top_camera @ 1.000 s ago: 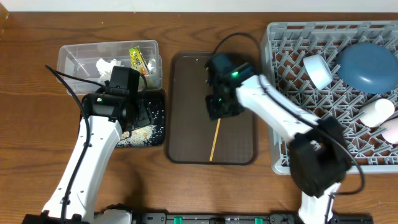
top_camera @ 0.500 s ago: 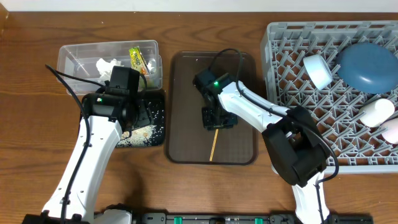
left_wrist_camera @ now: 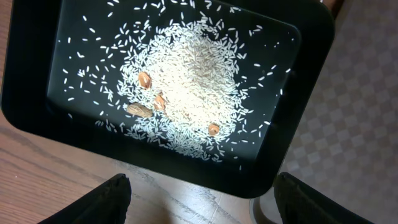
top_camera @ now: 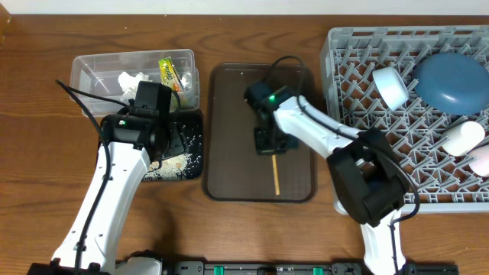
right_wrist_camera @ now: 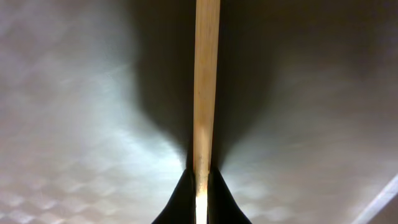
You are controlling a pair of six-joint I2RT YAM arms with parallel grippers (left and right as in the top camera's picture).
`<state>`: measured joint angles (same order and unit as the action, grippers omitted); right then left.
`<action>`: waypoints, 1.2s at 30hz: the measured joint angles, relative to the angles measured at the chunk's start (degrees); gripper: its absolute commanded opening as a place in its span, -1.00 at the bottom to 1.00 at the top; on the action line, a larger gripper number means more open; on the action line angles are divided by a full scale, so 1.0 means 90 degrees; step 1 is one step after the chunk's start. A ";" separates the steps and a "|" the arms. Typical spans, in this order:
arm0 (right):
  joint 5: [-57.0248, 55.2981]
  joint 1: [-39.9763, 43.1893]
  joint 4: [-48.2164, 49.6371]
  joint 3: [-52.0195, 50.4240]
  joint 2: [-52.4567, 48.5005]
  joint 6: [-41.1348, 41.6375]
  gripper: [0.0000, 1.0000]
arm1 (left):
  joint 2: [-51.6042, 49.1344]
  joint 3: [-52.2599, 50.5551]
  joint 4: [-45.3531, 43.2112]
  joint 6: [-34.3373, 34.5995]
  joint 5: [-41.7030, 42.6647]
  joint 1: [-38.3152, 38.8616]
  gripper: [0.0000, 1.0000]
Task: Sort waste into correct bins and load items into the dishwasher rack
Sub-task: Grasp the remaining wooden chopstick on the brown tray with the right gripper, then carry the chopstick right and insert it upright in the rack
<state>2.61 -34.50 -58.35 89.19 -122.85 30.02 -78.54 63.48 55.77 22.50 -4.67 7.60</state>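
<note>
My right gripper (top_camera: 273,147) is over the brown tray and shut on a wooden chopstick (top_camera: 275,174), which runs toward the tray's near edge. In the right wrist view the chopstick (right_wrist_camera: 206,81) sits pinched between the two fingertips (right_wrist_camera: 201,186). My left gripper (top_camera: 157,141) hangs open over the black tray (top_camera: 192,145), which holds the rice heap (left_wrist_camera: 193,87) with a few nut pieces. The clear tub (top_camera: 92,69) holds the white tissue (top_camera: 131,80) and yellow-green wrapper (top_camera: 168,73). The grey rack (top_camera: 359,99) holds the dark blue plate (top_camera: 452,80), white cup (top_camera: 391,85) and pinkish cup (top_camera: 480,160).
The brown serving tray (top_camera: 229,114) lies between the black tray and the rack. A pale rounded item (top_camera: 463,137) sits in the rack by the pinkish cup. Bare wooden table lies in front of the trays.
My right gripper has closed on the chopstick and swung it; its free end now points toward the tray's near right instead of near left. The left arm has not moved.
</note>
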 measured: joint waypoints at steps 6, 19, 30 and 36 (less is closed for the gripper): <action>-0.0095 0.0724 -0.0087 0.0002 0.0811 -0.0726 -0.97 | 0.0000 0.0000 0.0000 0.0002 -0.0002 0.0000 0.53; -0.0153 0.2305 -0.0799 0.0194 0.2744 -0.2130 -0.96 | 0.0000 0.0000 0.0000 0.0000 -0.0002 0.0000 0.54; -0.0209 0.2999 -0.0736 -0.0323 0.2599 -0.2475 -0.96 | 0.0000 0.0000 -0.0002 0.0002 -0.0002 0.0000 0.53; -0.0138 0.3004 -0.0163 -0.0986 0.2548 -0.2540 -0.95 | 0.0000 0.0000 -0.0010 0.0002 0.0000 0.0000 0.53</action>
<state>1.37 -7.46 -59.81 80.31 -99.92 7.16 -78.54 63.48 55.68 22.52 -4.67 7.60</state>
